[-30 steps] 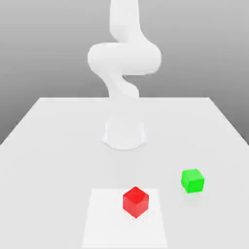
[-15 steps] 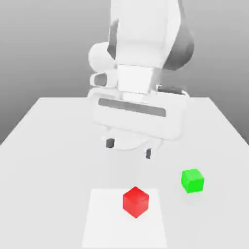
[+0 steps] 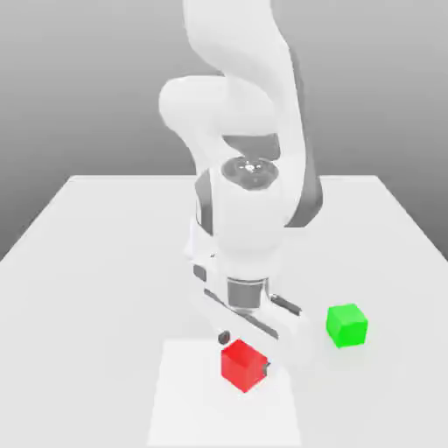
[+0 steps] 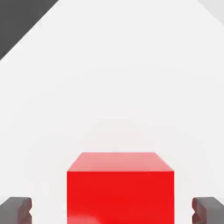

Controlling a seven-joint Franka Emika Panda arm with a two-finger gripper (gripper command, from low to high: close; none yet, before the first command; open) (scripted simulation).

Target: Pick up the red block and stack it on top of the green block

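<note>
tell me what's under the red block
The red block sits on the white square laid on the table. Whatever its underside covers is hidden, so I can't tell if anything else lies directly beneath.

Table (image 3: pixel 96 297): pale, beneath the gripper (image 3: pixel 245 354)
White patch (image 3: pixel 197 411): on table, below gripper
Red block (image 3: pixel 243 367): on patch, between fingers (image 4: pixel 15 210)
Green block (image 3: pixel 346 325): on table, apart from gripper

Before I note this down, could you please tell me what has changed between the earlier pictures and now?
The gripper has come down over the near part of the table to the red block, its open fingers now on either side of it with gaps between. Nothing has been taken hold of or let go. Both the red block and the green block stayed put.
</note>
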